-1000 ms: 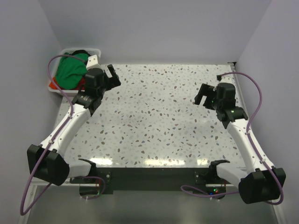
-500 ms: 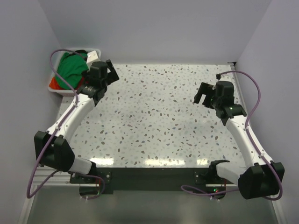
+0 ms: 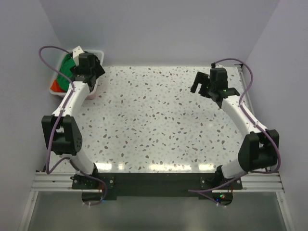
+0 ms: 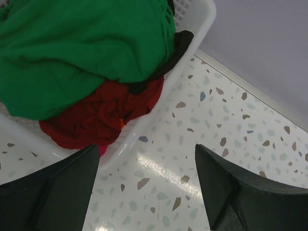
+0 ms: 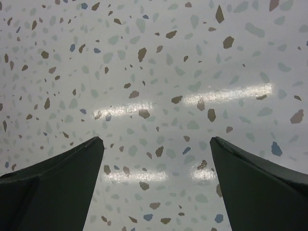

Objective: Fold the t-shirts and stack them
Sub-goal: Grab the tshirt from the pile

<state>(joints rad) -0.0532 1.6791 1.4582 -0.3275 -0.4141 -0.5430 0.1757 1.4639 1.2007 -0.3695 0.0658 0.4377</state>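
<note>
Left hand (image 4: 147,149), spread and empty, hovers beside the white plastic bin (image 4: 198,29), next likely reaching in to pinch the crumpled bright-green fabric t-shirt (image 4: 82,53).

Crumpled t-shirts (image 4: 86,48) heaped in the white bin (image 4: 202,21) — green on top, red beneath, black between

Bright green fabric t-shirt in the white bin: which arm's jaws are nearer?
Left. Left arm: jaws beside the green t-shirt. Right arm: jaws far across the table.
</note>
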